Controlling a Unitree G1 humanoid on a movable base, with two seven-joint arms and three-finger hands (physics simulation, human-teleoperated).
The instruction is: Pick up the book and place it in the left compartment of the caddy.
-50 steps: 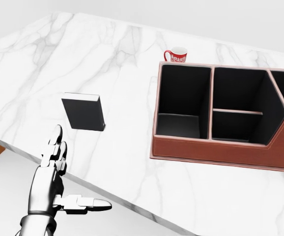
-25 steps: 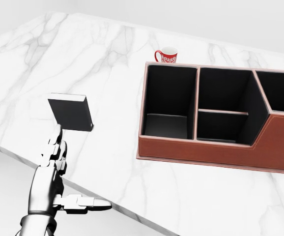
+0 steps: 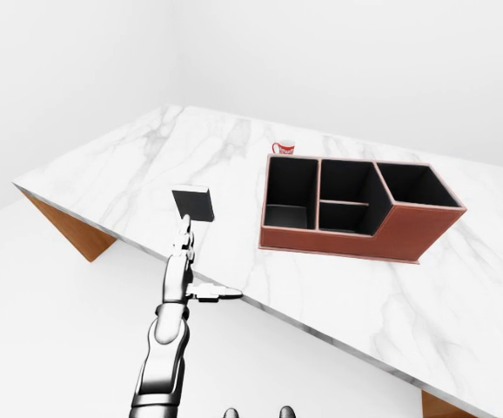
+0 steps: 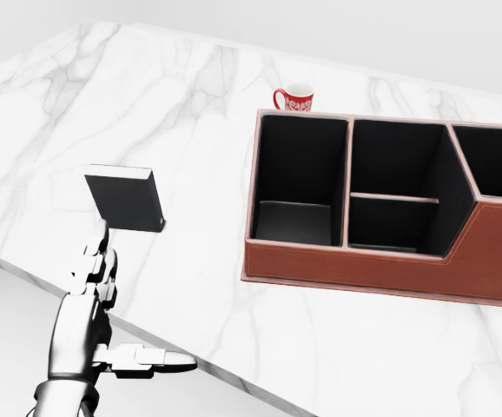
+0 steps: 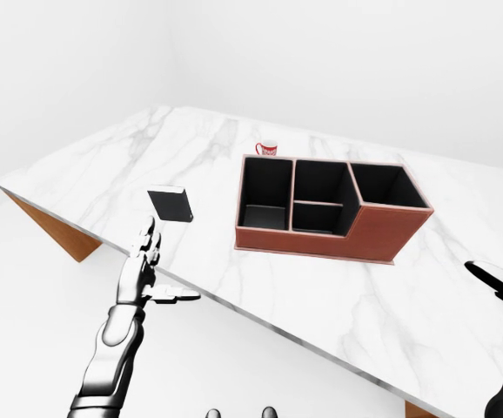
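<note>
Fingers [image 4: 95, 261] of left hand [image 4: 82, 313] spread open, tips near upright dark book [image 4: 125, 201]; marble top [image 4: 190, 113], leather caddy [image 4: 390, 261].

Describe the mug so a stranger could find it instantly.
Start at the white marble table, then find the brown leather caddy with black compartments. Just past the caddy's top-left corner in the head view stands the mug: small, red and white, the only round thing there.

On the white marble table [image 5: 338, 287] the brown leather caddy with black compartments [image 5: 330, 213] anchors things: upright dark book [image 5: 171, 204] off to its left, small red-and-white mug [image 5: 267, 149] just above its left corner, silver left hand [image 5: 144, 261] splayed wide below the book.
</note>
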